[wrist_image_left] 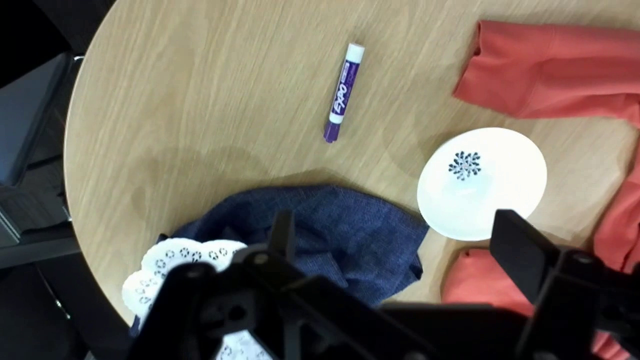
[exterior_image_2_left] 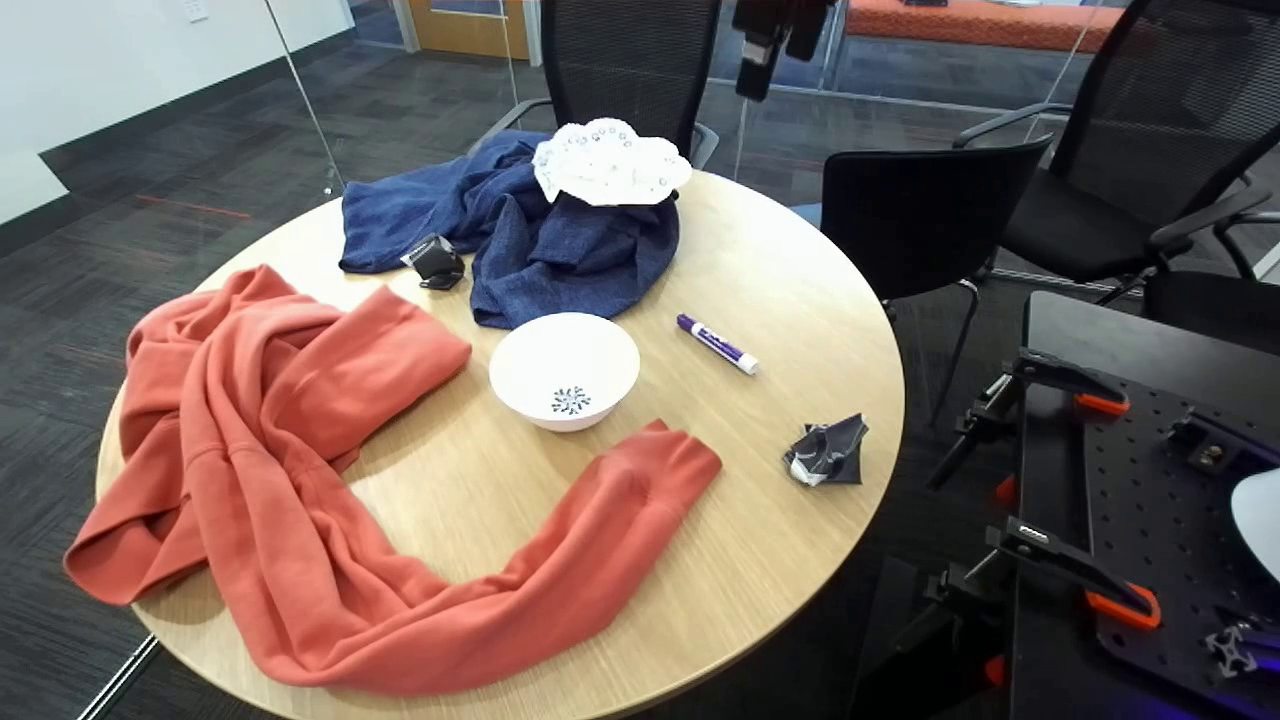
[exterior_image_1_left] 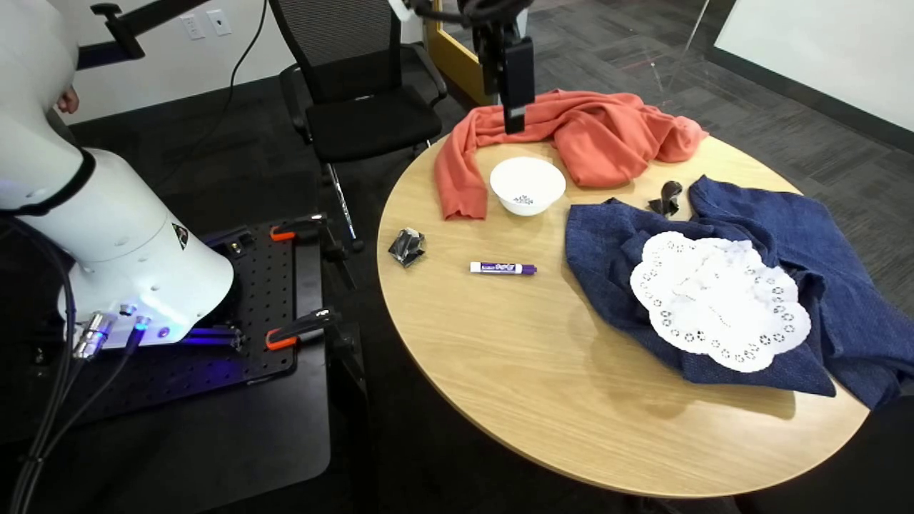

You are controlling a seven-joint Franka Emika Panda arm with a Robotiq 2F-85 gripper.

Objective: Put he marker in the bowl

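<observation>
The marker (exterior_image_1_left: 503, 268) is a purple and white pen lying flat on the round wooden table. It also shows in an exterior view (exterior_image_2_left: 717, 344) and in the wrist view (wrist_image_left: 343, 93). The bowl (exterior_image_1_left: 527, 184) is small, round and white, upright on the table near the marker, with a dark flower print. It also shows in an exterior view (exterior_image_2_left: 565, 370) and in the wrist view (wrist_image_left: 482, 182), partly behind a finger. My gripper (wrist_image_left: 394, 222) is open, with nothing between its wide-apart fingers. It hangs high above the table in both exterior views (exterior_image_1_left: 514, 118) (exterior_image_2_left: 778, 65).
An orange-red garment (exterior_image_2_left: 290, 480) curls around one side of the bowl. Dark blue denim (exterior_image_1_left: 614, 264) lies on the other side, with a white lacy doily (exterior_image_1_left: 721, 300) on top. A crumpled black wrapper (exterior_image_1_left: 408, 247) and a small black object (exterior_image_1_left: 668, 198) lie on the table.
</observation>
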